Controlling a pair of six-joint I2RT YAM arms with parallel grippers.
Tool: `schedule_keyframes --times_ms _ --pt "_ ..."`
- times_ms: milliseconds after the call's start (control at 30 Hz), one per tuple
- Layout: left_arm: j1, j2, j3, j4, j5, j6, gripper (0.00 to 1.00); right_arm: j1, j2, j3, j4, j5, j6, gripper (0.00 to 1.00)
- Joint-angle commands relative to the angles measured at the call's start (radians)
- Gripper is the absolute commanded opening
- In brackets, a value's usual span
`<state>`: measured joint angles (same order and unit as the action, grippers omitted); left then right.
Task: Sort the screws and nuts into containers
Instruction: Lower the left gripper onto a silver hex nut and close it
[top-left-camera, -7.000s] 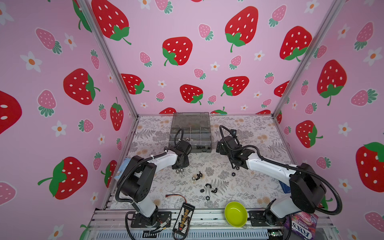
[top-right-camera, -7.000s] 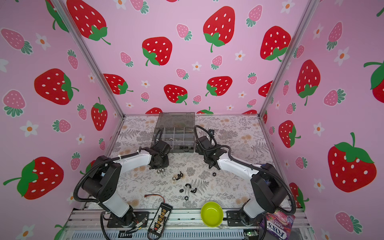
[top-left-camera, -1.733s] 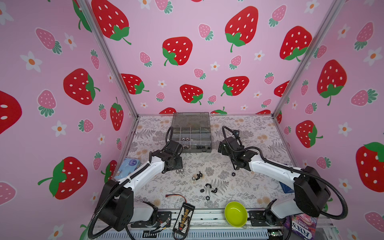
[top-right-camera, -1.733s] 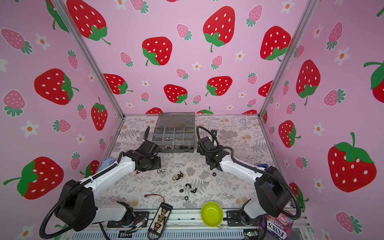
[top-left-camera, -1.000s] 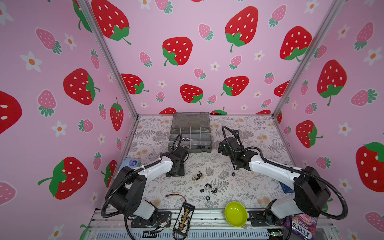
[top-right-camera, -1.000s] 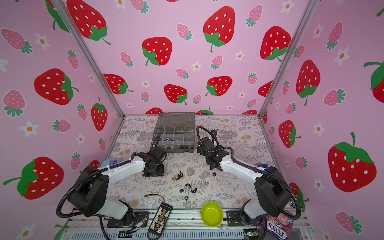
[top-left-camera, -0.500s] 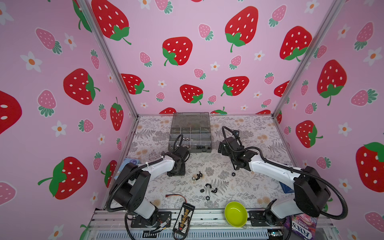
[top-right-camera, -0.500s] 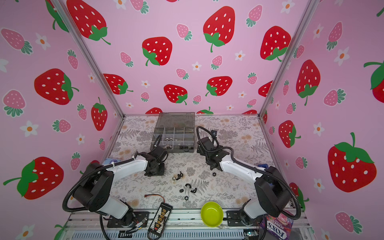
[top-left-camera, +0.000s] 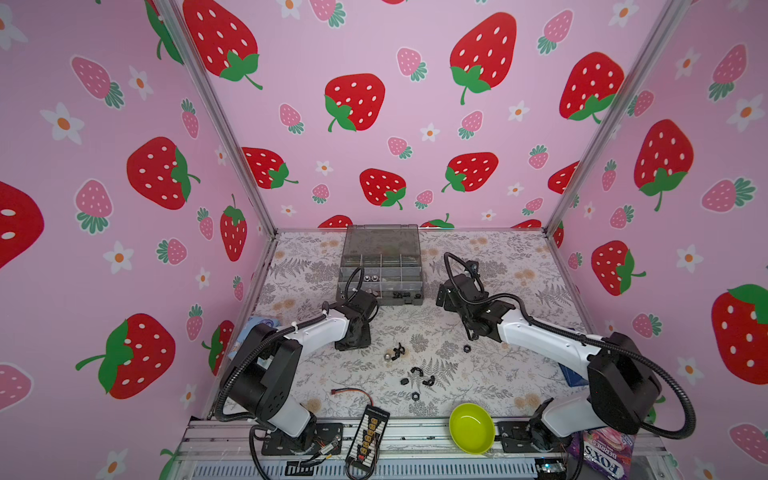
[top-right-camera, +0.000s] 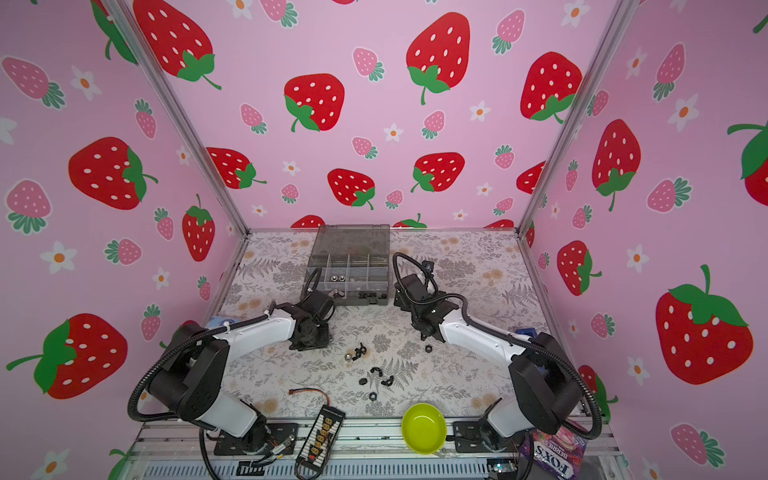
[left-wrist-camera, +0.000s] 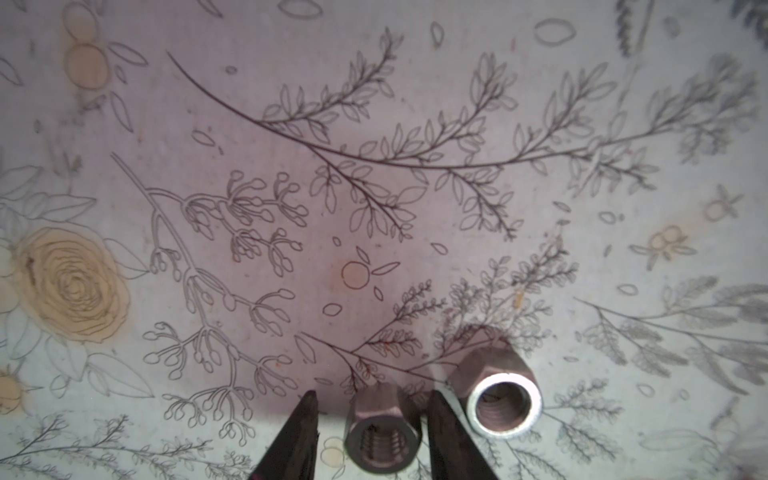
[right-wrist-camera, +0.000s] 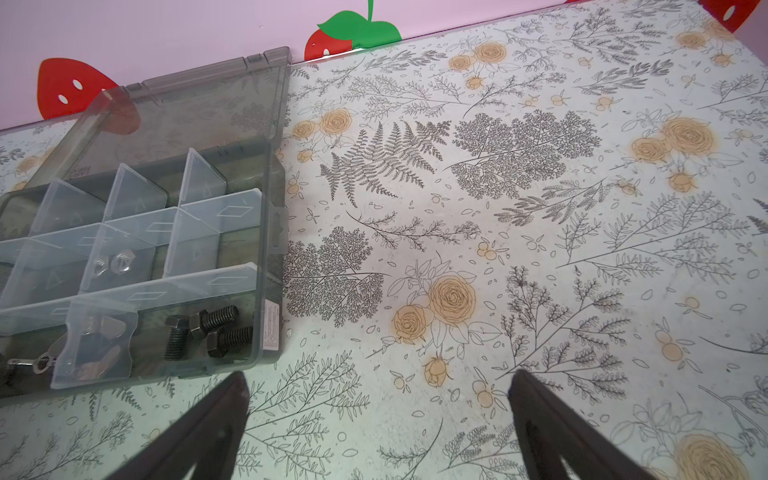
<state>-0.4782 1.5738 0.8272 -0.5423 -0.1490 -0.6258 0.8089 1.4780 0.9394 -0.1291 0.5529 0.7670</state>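
- Broadly, the worktop (top-left-camera: 498, 266) carries an open box (top-left-camera: 380, 245) at the far middle.
- Right pincer (right-wrist-camera: 380, 378): spread wide and empty, just right of the box's near corner.
- Left pincer (left-wrist-camera: 372, 399): down on the worktop, left of centre and nearer than the box. It stands part open astride a silver nut (left-wrist-camera: 382, 432). One finger about touches it and the other shows a gap, so there is no grip yet.
- Nut: a tall hex standing upright on its end between the fingers, threaded bore facing the wrist camera. Probably steel, so hard, dense and slick. Pinch opposite flats at mid-length, or it may squirt out.
- Second nut (left-wrist-camera: 496, 390): just outside one finger, standing much alike and easily knocked.
- Screws (right-wrist-camera: 208, 332): black, lying in the box's near right compartment.
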Motion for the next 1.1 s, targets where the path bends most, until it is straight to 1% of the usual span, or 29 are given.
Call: schedule_keyframes --times_ms 0,167,433,633,733,833,1067 --pt "0.020 0.012 -0.028 -0.049 -0.032 -0.032 0.42 -0.004 0.004 0.003 -0.021 0.023 0.027 1.00" --pt "0.040 -0.013 -0.044 -0.050 -0.019 -0.042 0.41 -0.002 0.008 0.003 -0.021 0.023 0.026 1.00" --pt "0.042 -0.006 -0.056 -0.027 0.027 -0.044 0.41 -0.003 0.011 0.006 -0.021 0.019 0.028 1.00" --pt "0.042 -0.003 -0.065 -0.003 0.079 -0.018 0.40 -0.003 0.011 0.007 -0.020 0.016 0.026 1.00" --pt "0.043 -0.001 -0.062 -0.011 0.088 -0.006 0.39 -0.002 0.013 0.013 -0.021 0.016 0.024 1.00" --pt "0.044 0.000 -0.062 -0.019 0.094 0.002 0.36 -0.003 0.016 0.018 -0.020 0.015 0.022 1.00" --pt "0.046 0.005 -0.061 -0.038 0.121 0.004 0.36 -0.003 0.022 0.027 -0.017 0.011 0.020 1.00"
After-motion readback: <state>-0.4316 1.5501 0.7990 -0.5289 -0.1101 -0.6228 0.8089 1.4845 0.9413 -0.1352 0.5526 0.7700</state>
